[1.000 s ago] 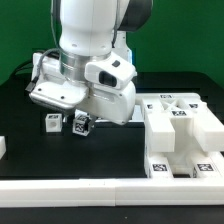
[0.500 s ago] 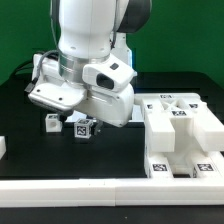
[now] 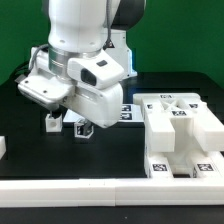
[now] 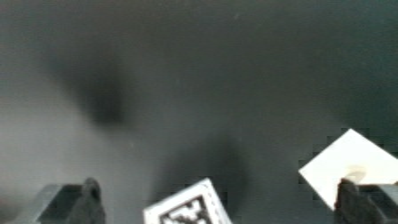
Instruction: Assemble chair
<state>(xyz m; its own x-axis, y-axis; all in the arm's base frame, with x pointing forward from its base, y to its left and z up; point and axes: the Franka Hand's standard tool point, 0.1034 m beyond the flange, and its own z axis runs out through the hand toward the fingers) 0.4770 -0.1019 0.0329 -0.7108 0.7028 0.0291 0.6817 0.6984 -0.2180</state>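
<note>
Arm (image 3: 85,60) shifted toward exterior view's left since earlier frame; housing now overhangs small parts. Gripper (image 4: 217,205): fingers (image 4: 71,203) spread wide, nothing pinched. Tagged block (image 4: 192,207) lies on black table (image 4: 178,80), in line between fingers; contact not discernible. Second tagged block (image 3: 51,123) near arm. Large white chair part (image 3: 176,128) well apart, on exterior view's right.

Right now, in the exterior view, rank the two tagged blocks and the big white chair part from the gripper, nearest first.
1. Right tagged block, beside the gripper on the exterior view's right.
2. Left tagged block, on its other side; too close to call against 1.
3. Big white chair part, far on the exterior view's right.
</note>
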